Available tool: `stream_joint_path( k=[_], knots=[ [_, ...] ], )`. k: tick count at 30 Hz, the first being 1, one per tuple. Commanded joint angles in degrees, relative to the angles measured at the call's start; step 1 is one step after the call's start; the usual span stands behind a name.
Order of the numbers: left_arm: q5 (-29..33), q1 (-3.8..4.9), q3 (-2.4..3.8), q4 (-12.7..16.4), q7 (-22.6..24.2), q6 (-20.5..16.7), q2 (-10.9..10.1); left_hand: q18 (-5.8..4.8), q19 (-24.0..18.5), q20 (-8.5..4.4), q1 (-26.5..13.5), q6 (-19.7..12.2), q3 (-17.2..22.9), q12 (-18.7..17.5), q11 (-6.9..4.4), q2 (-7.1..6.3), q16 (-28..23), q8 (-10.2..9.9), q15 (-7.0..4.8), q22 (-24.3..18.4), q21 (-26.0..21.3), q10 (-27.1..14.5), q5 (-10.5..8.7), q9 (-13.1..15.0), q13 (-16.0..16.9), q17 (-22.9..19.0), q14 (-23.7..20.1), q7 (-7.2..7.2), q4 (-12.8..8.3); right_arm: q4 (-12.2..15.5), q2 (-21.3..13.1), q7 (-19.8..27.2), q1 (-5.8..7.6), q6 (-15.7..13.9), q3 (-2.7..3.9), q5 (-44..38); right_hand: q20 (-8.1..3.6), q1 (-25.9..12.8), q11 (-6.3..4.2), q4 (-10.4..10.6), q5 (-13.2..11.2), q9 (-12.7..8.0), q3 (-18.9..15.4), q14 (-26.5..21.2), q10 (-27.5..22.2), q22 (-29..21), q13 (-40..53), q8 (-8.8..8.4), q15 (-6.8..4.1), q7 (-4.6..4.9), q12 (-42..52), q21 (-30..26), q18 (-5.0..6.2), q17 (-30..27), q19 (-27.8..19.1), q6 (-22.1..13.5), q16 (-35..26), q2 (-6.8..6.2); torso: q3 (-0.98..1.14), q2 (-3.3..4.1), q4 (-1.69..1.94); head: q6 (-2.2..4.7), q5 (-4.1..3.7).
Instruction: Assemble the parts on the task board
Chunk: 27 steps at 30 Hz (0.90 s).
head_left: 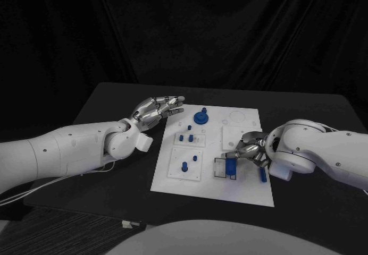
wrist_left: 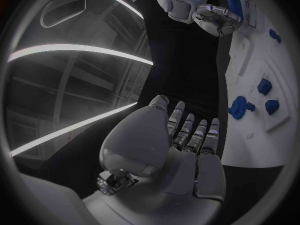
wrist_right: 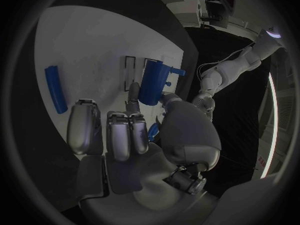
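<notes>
Lower right of head frame: right hand [head_left: 249, 151] is low over the task board [head_left: 247, 192], fingers curled round a blue block [head_left: 220, 168] at its outlined slot. Wrist view suggests fingers grasping the block [wrist_right: 154, 81], tho contact is partly hidden. Blue bar [head_left: 263, 175] lies just beside the hand. Risk: block tilts at the slot edge & jams, or the wrist knocks the bar. Mid frame: small pegs [head_left: 190, 138] stand in the board. Upper mid: blue knob [head_left: 201, 117]. Upper left: left hand [head_left: 157, 109] off the board edge, fingers released, holding nothing; a sideways sweep cd hit the knob
</notes>
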Motion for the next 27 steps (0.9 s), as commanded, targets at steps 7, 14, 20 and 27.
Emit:
stream_joint_path(
  k=[7,14,20,27],
  knots=[
    [0.34,-0.06,0.06,0.14,0.40,0.91,0.03,0.20,-0.31,-0.04,0.06,0.34,0.30,0.22,-0.01,0.22,0.23,0.27,0.11,0.04,-0.28,0.23,0.18,0.07,0.09,0.06,0.35,2.28,-0.06,-1.01,1.48,-0.61,-0.77,1.22,0.00,0.73,0.42,-1.95,0.46,-6.43,-8.40,-0.59,7.02,5.91,5.87,10.41,15.10,-1.65,0.40,0.71,0.14,-0.40,0.81,15.09,0.62,-0.98,0.15,1.20,-0.04,-0.02,0.05,-0.01,-0.05],
    [0.34,-0.06,0.06,0.09,0.28,1.01,-0.07,0.19,-0.33,-0.03,0.09,0.36,0.38,0.28,-0.04,0.16,0.29,0.29,0.18,-0.02,-0.29,0.27,0.18,0.07,0.09,0.06,0.38,2.29,-0.07,-1.53,1.85,-0.85,-0.91,1.65,0.00,0.73,0.66,-2.74,0.77,-5.54,-13.26,-1.24,5.97,5.91,5.87,10.36,15.10,-2.60,0.63,1.05,0.14,-0.55,0.85,15.09,0.60,-1.16,0.15,1.55,0.00,-0.03,-0.04,-0.01,0.00],
    [0.34,-0.06,0.06,0.18,0.26,1.09,-0.20,0.05,-0.30,0.00,0.07,0.33,0.42,0.26,-0.13,-0.19,0.40,0.33,0.50,-0.03,-0.29,0.30,0.15,0.06,0.08,0.08,0.45,2.27,-0.09,-1.72,2.10,-0.89,-1.03,1.53,0.00,0.73,0.82,-3.18,0.95,-4.91,-15.66,-1.63,5.21,5.91,5.87,10.32,15.10,-3.12,0.79,1.26,0.14,-0.72,0.89,15.09,0.56,-1.19,0.15,1.81,-0.02,-0.02,-0.01,-0.01,0.01],
    [0.34,-0.06,0.06,0.15,0.23,1.16,-0.29,-0.07,-0.31,0.01,0.05,0.39,0.44,0.26,-0.19,-0.32,0.47,0.36,0.66,-0.07,-0.29,0.32,0.16,0.07,0.08,0.08,0.50,2.24,-0.09,-1.86,2.23,-0.89,-1.10,1.23,0.00,0.73,1.03,-4.25,1.18,-3.44,-20.07,-2.17,3.69,5.91,5.87,10.29,15.10,-3.76,1.00,1.48,0.14,-0.86,0.91,15.09,0.53,-1.22,0.15,2.23,-0.02,-0.04,-0.04,-0.01,0.19]
  ],
)
